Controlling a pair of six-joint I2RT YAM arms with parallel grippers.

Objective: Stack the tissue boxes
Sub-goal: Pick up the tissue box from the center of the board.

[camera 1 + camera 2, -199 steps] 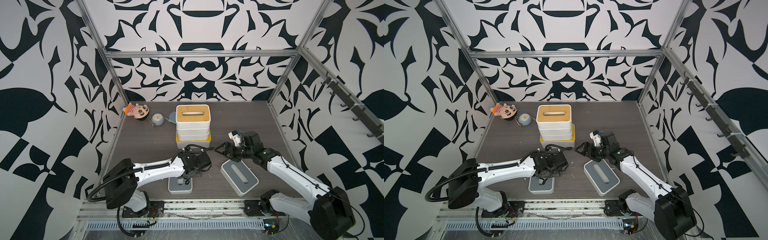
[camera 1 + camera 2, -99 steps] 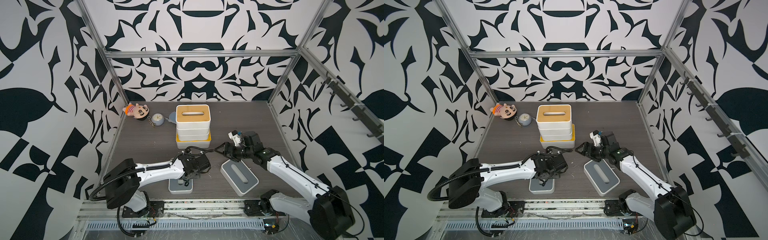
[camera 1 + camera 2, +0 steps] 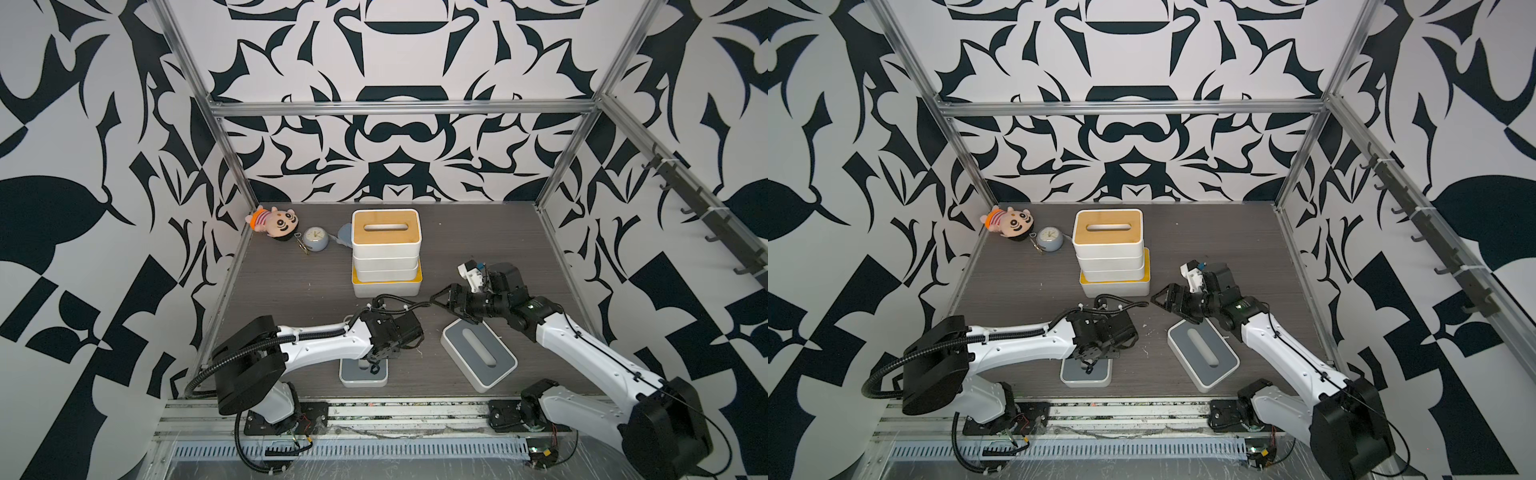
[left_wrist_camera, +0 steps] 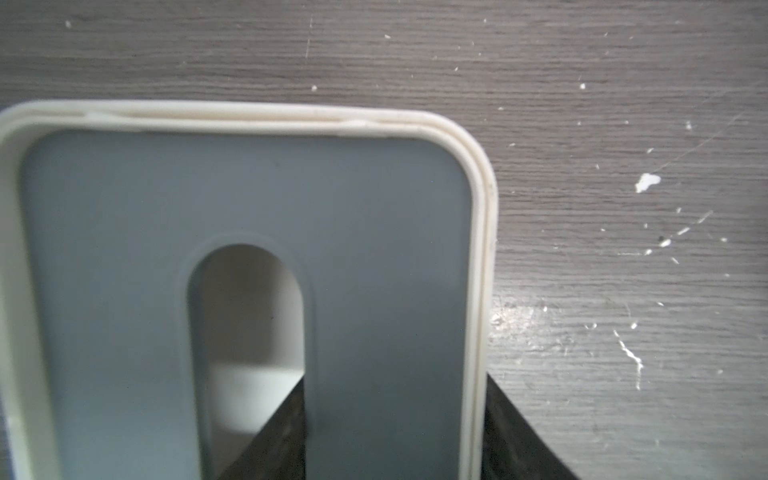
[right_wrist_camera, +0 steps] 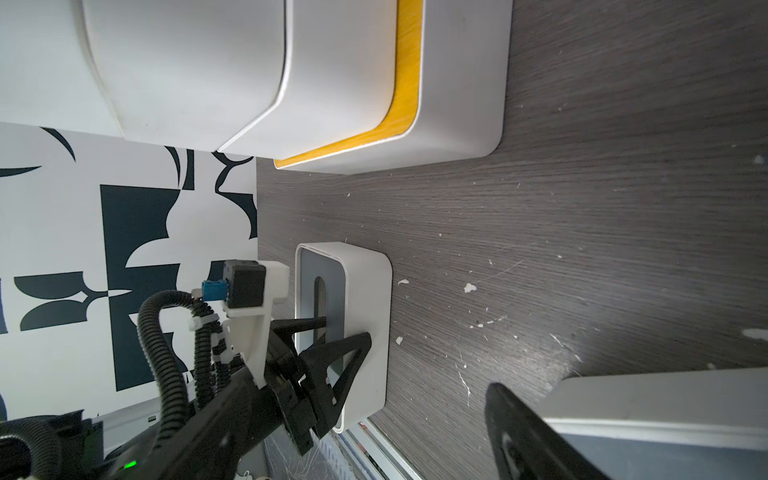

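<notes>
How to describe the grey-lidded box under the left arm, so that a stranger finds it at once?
From the tall stack of white boxes mid-table, come straight toward the front edge. There a grey-lidded box sits square to the edge, under the left pincer. Unlike the other grey-lidded box, askew to its right, it has a black finger in its slot.

In both top views the left arm has dipped slightly, settling the left gripper (image 3: 372, 366) onto the small grey box (image 3: 352, 376) at lower centre. The main change is in its jaws, which stood wide apart and have now drawn together. In the right wrist view, one finger (image 5: 309, 321) now reaches into the lid's slot (image 5: 320, 293). The other finger lies against the box's outer wall, pinching that side.
</notes>
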